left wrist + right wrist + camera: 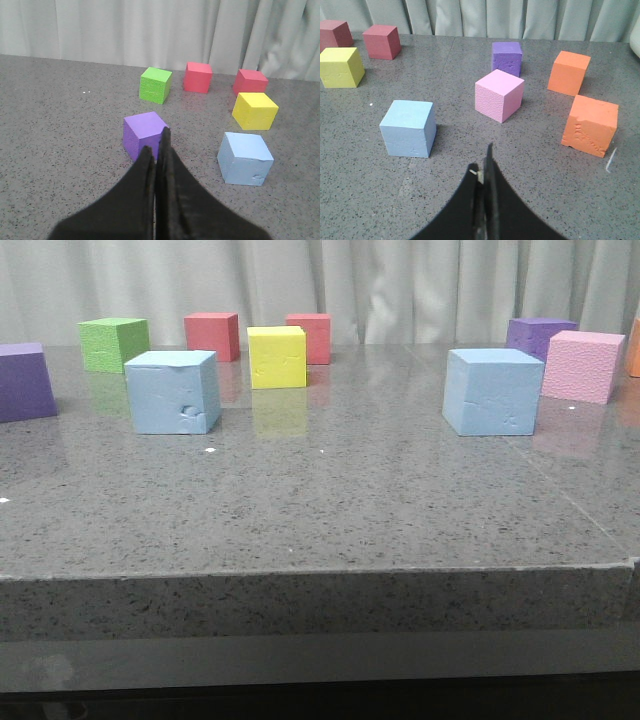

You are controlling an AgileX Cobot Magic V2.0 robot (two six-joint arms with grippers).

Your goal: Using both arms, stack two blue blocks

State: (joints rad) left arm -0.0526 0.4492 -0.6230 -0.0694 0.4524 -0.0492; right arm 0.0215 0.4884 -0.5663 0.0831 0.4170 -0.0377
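Blue blocks: one [173,391] sat just left of yellow cube [277,356], other [492,390] well right. Looked light, soft, dented; grip flat opposite sides. Left tool [155,150] & right tool [484,165] closed, empty.

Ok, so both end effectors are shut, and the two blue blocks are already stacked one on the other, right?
Not stacked. The front view shows the left blue block and the right blue block standing far apart on the table. Both the left end effector and the right end effector are indeed shut.
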